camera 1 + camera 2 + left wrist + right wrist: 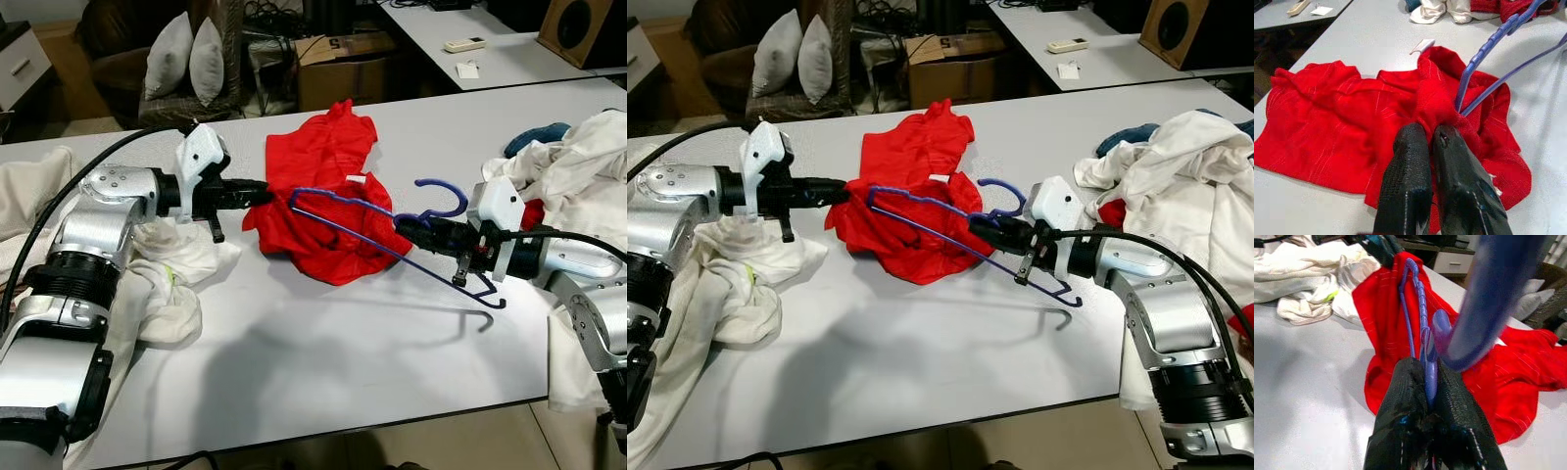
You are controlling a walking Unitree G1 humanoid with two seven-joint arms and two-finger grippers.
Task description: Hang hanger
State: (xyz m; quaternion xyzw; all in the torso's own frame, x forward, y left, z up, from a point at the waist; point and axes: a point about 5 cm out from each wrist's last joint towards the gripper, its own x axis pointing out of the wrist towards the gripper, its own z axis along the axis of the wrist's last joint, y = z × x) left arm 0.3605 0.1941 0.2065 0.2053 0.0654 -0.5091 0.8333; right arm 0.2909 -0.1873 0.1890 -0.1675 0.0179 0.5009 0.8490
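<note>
Two grippers are working over the surface (323, 343): the right gripper (404, 225) is pinching the blue hanger (362, 223), the left gripper (263, 193) is squeezing the red shirt (323, 176), one hanger end is poking in, so dressing looks half done.

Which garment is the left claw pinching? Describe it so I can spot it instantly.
On the white table, look mid-table between the two arms. The red shirt lies crumpled there, with the blue hanger partly threaded in. It is the red piece between the piles of white laundry.

A lived-in home room: cushioned armchair (162, 73), cardboard box (343, 67), laundry-strewn white table (323, 343).
</note>
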